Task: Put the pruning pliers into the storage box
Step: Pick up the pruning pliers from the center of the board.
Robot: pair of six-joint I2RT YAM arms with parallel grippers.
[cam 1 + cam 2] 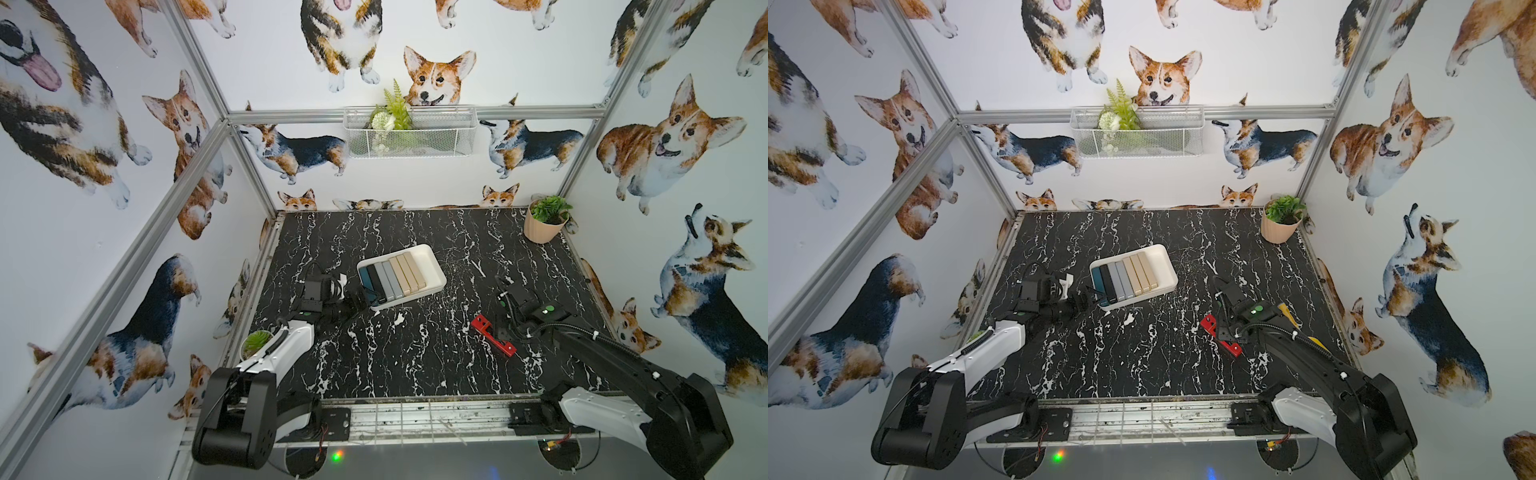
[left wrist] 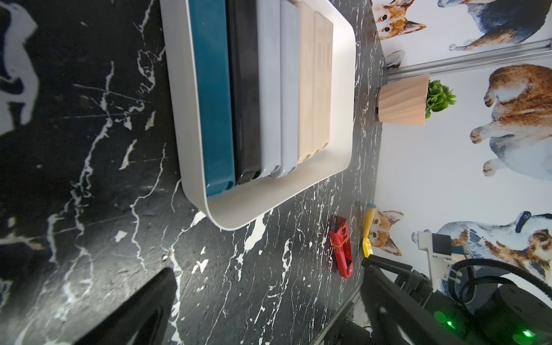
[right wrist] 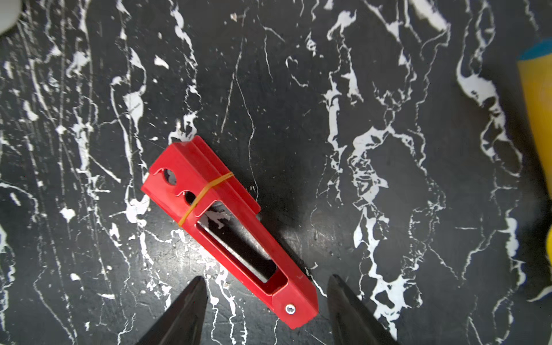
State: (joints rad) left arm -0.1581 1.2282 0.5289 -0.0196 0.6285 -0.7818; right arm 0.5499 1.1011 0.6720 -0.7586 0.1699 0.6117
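Pruning pliers in red (image 3: 227, 227), outside the storage box, lie flat and slantwise on the counter (image 3: 298, 89) towards its near right. The right end effector (image 3: 265, 278) straddles their screw end, jaws apart, with a strip of counter showing on either side, so nothing is gripped yet. The step in hand looks like the pick-up of this pair. The next move calls for clenching squarely across the narrow body, lifting, then carrying it over to the free strip beside the beige bars.

Farther in, the left end effector (image 1: 359, 298) hangs released and empty at the near corner of the storage box (image 1: 428, 259), where seven bars (image 1: 392, 278) lie side by side.

In both top views the right wrist covers part of the middle of the red pair and its fingertips. A yellow shovel (image 1: 1285, 311) is mostly hidden behind that arm.
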